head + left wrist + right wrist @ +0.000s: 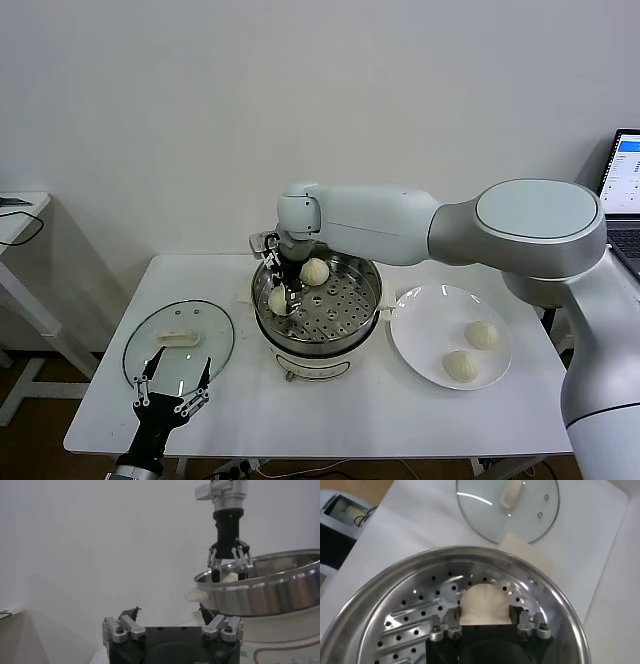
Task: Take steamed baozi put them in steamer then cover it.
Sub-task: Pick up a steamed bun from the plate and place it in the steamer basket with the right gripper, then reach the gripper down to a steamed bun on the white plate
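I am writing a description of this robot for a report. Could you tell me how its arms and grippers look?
The right arm has smooth, rounded shells in white and light grey, with a flat grey disc cap at the big joint. Its right gripper is a black body with silver metal finger links and dark tips. The left gripper has the same build: black body, silver links held by bolts, dark tips. No loose cables or markings are visible.

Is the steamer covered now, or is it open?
Open. The cover lies flat on the table, to the robot's left of the steamer, whose perforated tray and two baozi are exposed.
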